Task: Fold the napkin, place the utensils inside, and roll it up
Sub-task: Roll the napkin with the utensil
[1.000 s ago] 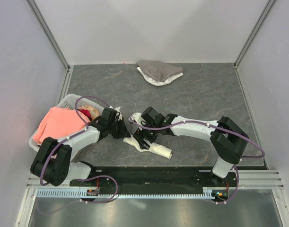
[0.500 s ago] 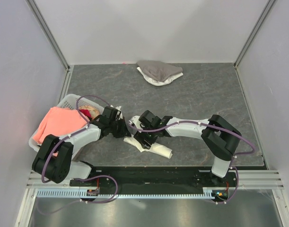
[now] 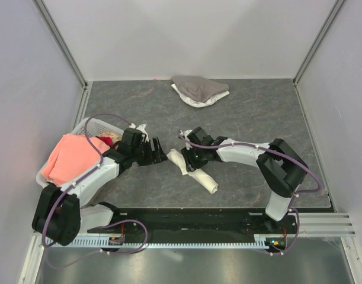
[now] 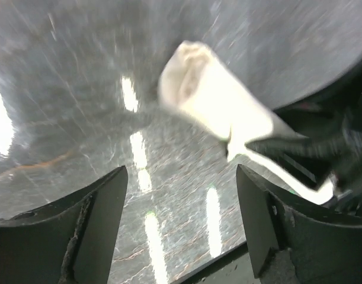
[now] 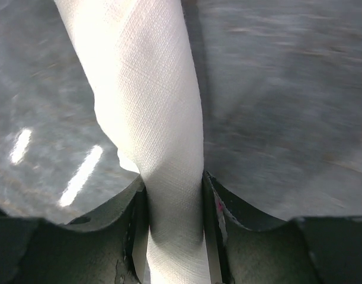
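The napkin (image 3: 205,179) lies as a tight cream-white roll on the dark table, slanting from upper left to lower right. My right gripper (image 3: 191,164) is shut on the roll's middle. In the right wrist view both fingers press the napkin (image 5: 151,100) at the right gripper (image 5: 173,195). My left gripper (image 3: 159,151) stands open just left of the roll's upper end. In the left wrist view nothing lies between the fingers of the left gripper (image 4: 181,177), and the open end of the napkin (image 4: 210,97) lies beyond them. The utensils are hidden from view.
A grey-and-white cloth heap (image 3: 198,90) sits at the back of the table. A white basket (image 3: 86,126) at the left holds a salmon-pink cloth (image 3: 71,155). Walls close the table on three sides.
My left gripper has opened and drawn back from the roll's end. My right gripper has closed on the roll, which has shifted a little away from the table's near edge.
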{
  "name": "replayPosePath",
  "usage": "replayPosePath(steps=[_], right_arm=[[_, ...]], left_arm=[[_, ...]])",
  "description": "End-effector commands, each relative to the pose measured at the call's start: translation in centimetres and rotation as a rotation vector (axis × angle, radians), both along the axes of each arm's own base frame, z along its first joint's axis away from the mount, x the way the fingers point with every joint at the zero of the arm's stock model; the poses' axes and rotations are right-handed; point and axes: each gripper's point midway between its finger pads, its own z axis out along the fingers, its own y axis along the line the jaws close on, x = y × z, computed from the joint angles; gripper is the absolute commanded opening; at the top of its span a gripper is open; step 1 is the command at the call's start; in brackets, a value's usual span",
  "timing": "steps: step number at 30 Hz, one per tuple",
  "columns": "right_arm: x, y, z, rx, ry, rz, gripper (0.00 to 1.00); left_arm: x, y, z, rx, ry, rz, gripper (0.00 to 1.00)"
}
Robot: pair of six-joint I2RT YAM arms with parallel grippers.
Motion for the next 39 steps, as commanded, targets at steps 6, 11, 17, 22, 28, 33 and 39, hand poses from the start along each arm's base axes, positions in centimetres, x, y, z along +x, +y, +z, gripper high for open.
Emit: replayPosePath(steps=[6, 11, 17, 22, 28, 33, 39], right_arm=[[3.3, -9.1, -3.8, -0.191, 0.063, -0.307, 0.46], [4.2, -8.6, -3.0, -0.158, 0.044, -0.310, 0.50], [5.9, -6.7, 2.0, -0.038, -0.042, -0.291, 0.71], [7.0, -4.7, 9.1, 0.146, -0.129, -0.250, 0.88], [8.4, -7.9, 16.0, 0.275, -0.323, -0.356, 0.97], [8.2, -13.3, 19.7, 0.277, -0.589, -0.519, 0.98], [6.9, -16.5, 19.7, 0.252, -0.688, -0.606, 0.98]], left_arm=[[2.2, 1.6, 8.9, -0.013, -0.284, 0.072, 0.90], [1.6, 2.2, 10.5, 0.002, -0.327, 0.062, 0.91], [1.1, 2.2, 13.0, -0.008, -0.410, 0.018, 0.93], [0.7, 1.2, 16.9, -0.013, -0.541, -0.127, 0.95], [0.0, 2.0, 21.7, 0.014, -0.702, -0.160, 0.97], [-0.5, 2.8, 22.7, 0.033, -0.764, -0.145, 0.98], [-0.6, 4.1, 22.4, 0.074, -0.797, -0.094, 0.99]])
